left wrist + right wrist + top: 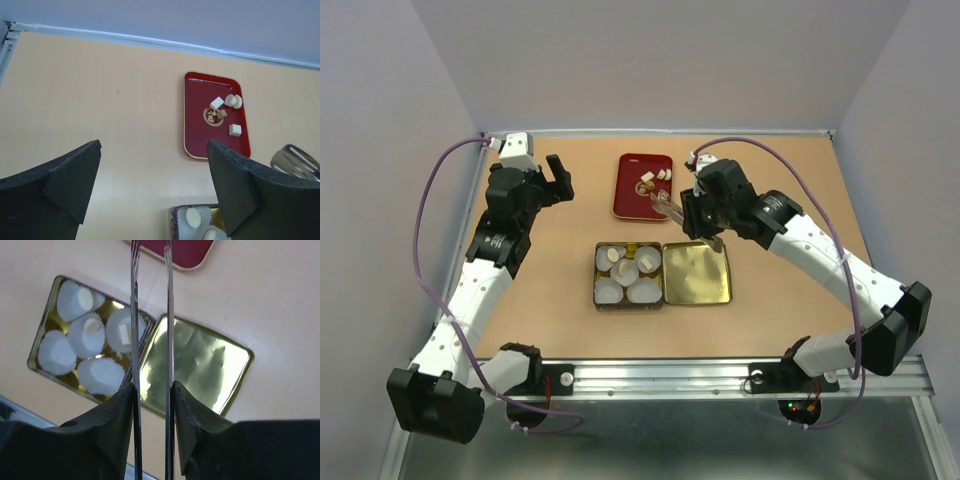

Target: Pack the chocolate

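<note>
Several cream-white and light brown chocolate pieces [648,181] [217,103] lie on a red tray [630,195] [195,130] at the back of the table. My right gripper [697,215] [152,387] is shut on long metal tweezers [665,206] [134,315]. The tweezers' arms stand slightly apart and point at the tray's near edge, with the tips out of the right wrist view. An open gold tin [597,285] [31,360] holds several white paper cups, three of them with a chocolate [86,299] inside. My left gripper [558,180] [152,150] hangs open and empty, left of the tray.
The tin's gold lid [697,272] [200,365] lies flat right beside the tin, under my right wrist. A metal rail [720,378] runs along the table's near edge. Walls close off the back and both sides.
</note>
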`<state>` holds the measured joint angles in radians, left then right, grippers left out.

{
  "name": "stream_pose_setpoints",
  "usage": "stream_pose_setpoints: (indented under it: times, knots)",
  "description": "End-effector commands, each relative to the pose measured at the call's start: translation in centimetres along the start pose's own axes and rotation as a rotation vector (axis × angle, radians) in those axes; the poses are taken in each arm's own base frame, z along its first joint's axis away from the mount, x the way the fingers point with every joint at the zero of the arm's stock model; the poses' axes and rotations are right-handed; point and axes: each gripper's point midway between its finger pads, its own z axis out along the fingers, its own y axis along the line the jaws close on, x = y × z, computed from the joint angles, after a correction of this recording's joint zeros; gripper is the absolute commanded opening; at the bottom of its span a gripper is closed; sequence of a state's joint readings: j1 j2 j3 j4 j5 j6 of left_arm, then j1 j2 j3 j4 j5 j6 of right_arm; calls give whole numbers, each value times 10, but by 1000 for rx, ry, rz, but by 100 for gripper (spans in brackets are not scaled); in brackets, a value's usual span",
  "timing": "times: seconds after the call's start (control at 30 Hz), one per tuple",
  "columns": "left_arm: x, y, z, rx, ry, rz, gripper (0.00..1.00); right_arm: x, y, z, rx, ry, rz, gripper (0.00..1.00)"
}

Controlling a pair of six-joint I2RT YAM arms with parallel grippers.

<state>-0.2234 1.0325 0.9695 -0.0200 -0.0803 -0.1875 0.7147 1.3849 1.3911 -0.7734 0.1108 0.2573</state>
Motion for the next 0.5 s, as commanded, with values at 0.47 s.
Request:
stream_pose_setpoints:
  times: [0.47]
  knots:
    - [-35,-10,-9,25,-90,4,99,-52,-28,70,273,-118,14,42]
